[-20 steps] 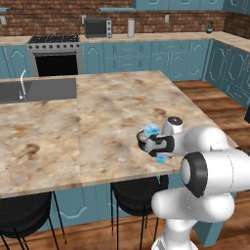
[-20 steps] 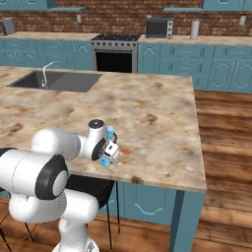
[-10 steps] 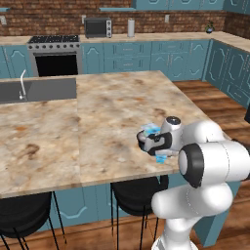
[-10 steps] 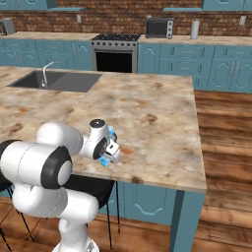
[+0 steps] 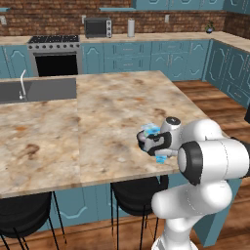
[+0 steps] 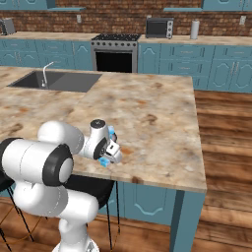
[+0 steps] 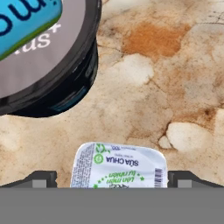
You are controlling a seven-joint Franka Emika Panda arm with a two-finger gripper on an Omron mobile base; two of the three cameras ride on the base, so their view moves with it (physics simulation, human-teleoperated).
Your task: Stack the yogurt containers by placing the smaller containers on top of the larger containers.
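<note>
Small yogurt cup [image 7: 119,165] cut off between open end effector [image 7: 112,179] fingertips

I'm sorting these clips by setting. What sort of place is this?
A home-style kitchen, rendered: a stove and toaster oven against a brick wall, a sink set in a marble-topped island, and teal cabinets.

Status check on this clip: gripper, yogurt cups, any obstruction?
Gripper open, low over a small yogurt cup that sits between its fingertips, not gripped. One blue cup already on the dark tub. Nothing in the way.

Mottled stone counter [image 7: 175,78], glossy dark tub [image 7: 65,87], printed foil-topped cup [image 7: 119,166]
</note>
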